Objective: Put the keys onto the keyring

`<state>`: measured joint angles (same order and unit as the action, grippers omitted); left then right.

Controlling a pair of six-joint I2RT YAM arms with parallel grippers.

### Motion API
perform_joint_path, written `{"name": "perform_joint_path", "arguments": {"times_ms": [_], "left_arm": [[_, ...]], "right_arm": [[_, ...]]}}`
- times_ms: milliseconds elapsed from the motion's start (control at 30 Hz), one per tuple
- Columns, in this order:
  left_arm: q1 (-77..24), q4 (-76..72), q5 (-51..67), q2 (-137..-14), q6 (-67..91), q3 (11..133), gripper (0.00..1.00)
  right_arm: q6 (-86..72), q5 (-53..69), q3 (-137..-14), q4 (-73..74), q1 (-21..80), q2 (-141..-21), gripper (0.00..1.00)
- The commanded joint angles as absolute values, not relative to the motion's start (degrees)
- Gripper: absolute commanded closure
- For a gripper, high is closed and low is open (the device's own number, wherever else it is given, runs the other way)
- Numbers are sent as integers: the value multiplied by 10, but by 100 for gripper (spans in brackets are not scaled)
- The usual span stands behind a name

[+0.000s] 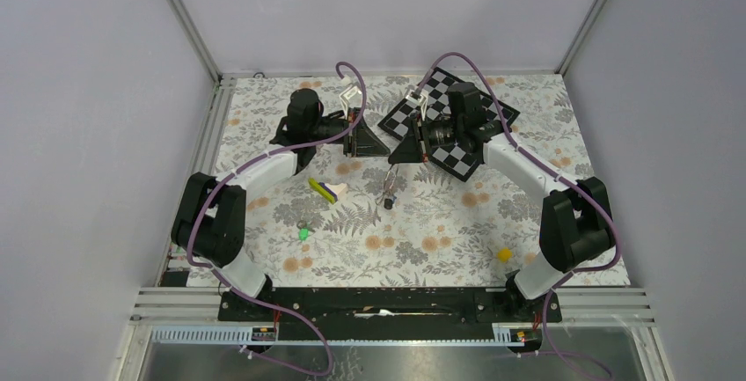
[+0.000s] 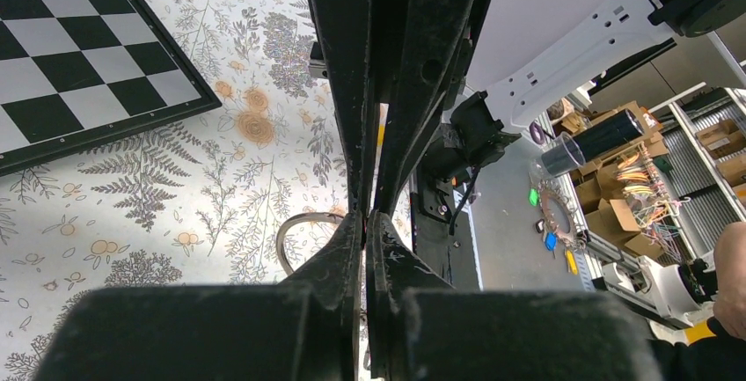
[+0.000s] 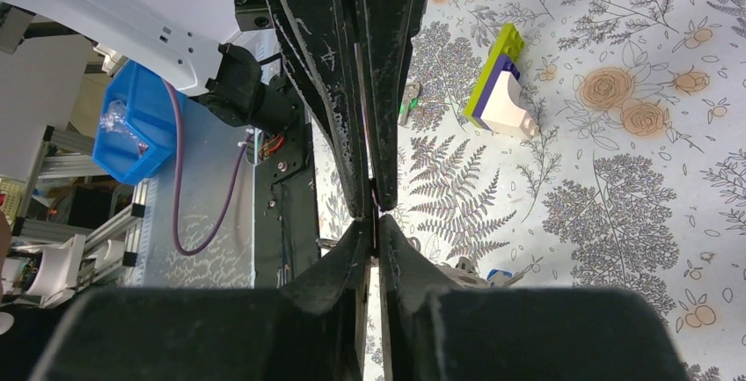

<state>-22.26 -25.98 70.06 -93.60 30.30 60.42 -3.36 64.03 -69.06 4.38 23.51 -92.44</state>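
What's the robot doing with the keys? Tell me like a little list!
Left gripper: shut, keyring showing beside its fingers
Right gripper: shut, blue key close by
Green key: lying alone on the table, left side
Wedge block: mid-table, nothing touching it
Yellow cube: near the right arm's base

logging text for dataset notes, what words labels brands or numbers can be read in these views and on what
No text can be read in any view.
checkerboard: plain squares only, no print.
cardboard boxes in the background: any labels are too small and blurred to read.
blue bin and wedge block: no marks visible.
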Motion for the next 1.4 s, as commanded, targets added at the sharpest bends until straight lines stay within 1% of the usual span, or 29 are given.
{"name": "perform_joint_path", "arguments": {"times_ms": [0,33,100,133,167,233,467,600,700,1133,1367], "left_arm": [[-224,-255,718,-925,275,639,100],[-224,-228,717,-922,255,648,100],[-224,-168,711,-918,208,668,100],[-224,-136,706,-916,176,680,100],[-224,-107,700,-914,152,691,100],[-224,-53,686,-915,113,713,100],[-224,-35,653,-916,101,725,100],[-224,-36,635,-913,102,723,100],[-224,-55,632,-911,115,716,100],[-227,-111,637,-907,157,686,100],[-228,-122,639,-907,164,684,100]], "right_arm": [[-40,653,-698,23,227,-910,80],[-40,652,-697,23,225,-909,75],[-40,649,-695,24,217,-906,61],[-41,649,-695,24,213,-902,56],[-42,648,-695,24,208,-900,53],[-44,643,-694,24,199,-894,50],[-43,636,-679,24,192,-880,48],[-46,639,-676,21,192,-878,49],[-72,648,-663,-12,192,-881,51],[-200,695,-633,-159,200,-929,50],[-211,700,-637,-170,214,-956,54]]}}
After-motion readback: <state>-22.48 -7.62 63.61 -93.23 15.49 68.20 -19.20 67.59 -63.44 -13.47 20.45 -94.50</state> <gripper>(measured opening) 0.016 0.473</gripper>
